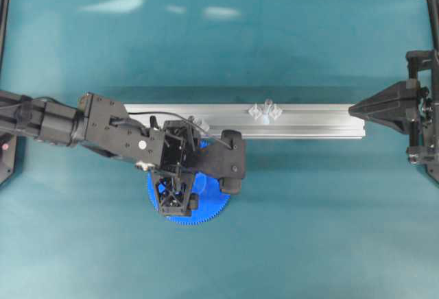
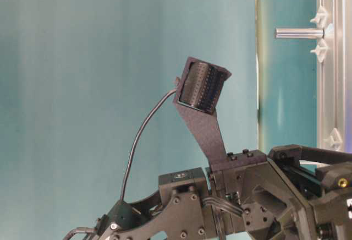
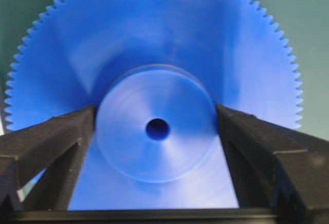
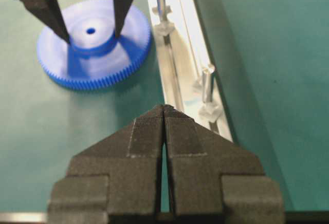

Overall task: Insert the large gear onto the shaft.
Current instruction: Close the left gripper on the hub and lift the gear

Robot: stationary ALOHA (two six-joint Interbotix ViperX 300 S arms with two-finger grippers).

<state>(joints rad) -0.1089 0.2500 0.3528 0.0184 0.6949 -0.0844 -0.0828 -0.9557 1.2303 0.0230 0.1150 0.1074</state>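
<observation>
Overhead: left gripper (image 1: 180, 190) sits over the large gear (image 1: 199, 211), which lies flat on the green mat (image 1: 309, 230) just near of the aluminium rail (image 1: 309, 121). Shaft (image 1: 267, 107) stands on the rail, well right of the gear. Right gripper (image 1: 353, 110) is parked at the rail's right end.

Table-level: shaft (image 2: 300, 33) visible, bare; gear not in view.

Left wrist: fingers (image 3: 61, 142) spread wide, straddling the hub (image 3: 157, 129); contact with it unclear.

Right wrist: right jaws pressed together, empty. Gear (image 4: 95, 41) down on the mat.

Step, as I read it: the grasp. Next: close on the hub, lift, carry right, line the bore up over the shaft.
</observation>
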